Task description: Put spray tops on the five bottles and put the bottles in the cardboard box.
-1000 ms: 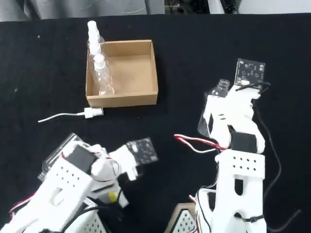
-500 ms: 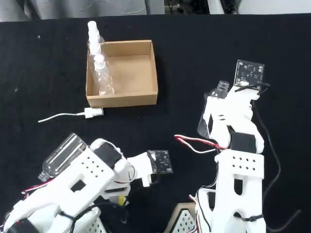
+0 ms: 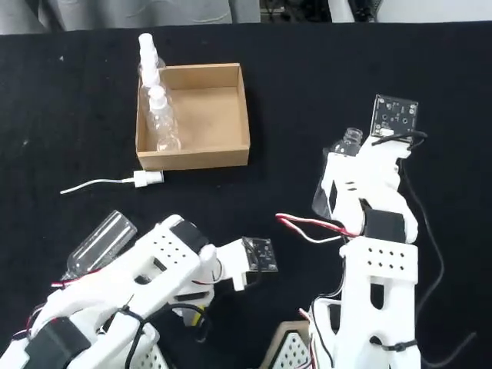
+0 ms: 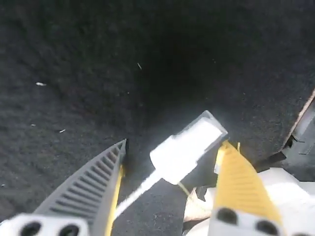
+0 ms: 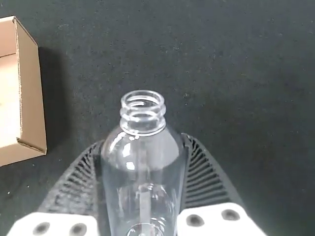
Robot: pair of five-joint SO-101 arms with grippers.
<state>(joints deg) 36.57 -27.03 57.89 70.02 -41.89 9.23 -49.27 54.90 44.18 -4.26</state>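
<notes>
Black cloth covers the surface (image 3: 400,54), and grey fabric (image 3: 154,11) runs along the upper edge of the high view. At upper left, just below the cardboard box (image 3: 192,159), a loose spray top (image 3: 147,178) lies on the cloth with its thin tube trailing left. A red and white cable (image 3: 307,225) loops out beside the right arm (image 3: 380,261) near the centre. At lower left a spare bottle (image 3: 100,244) lies on its side, partly covered by the left arm (image 3: 146,280), which stretches low across the bottom of the frame toward the centre.

The left pincer (image 4: 173,145) is open, its 2 fingers spread wide over the cloth. A second spray top (image 4: 184,147) lies between them, close to the yellow-edged finger and apart from the grey one, with its tube running back toward the wrist. The right arm rises at the right of the frame. The right pincer (image 5: 143,142) is clamped on an uncapped bottle (image 5: 142,162), whose neck points away from the wrist, well to the right of the box.

Inside the box, capped bottles (image 3: 163,123) line the left wall.
</notes>
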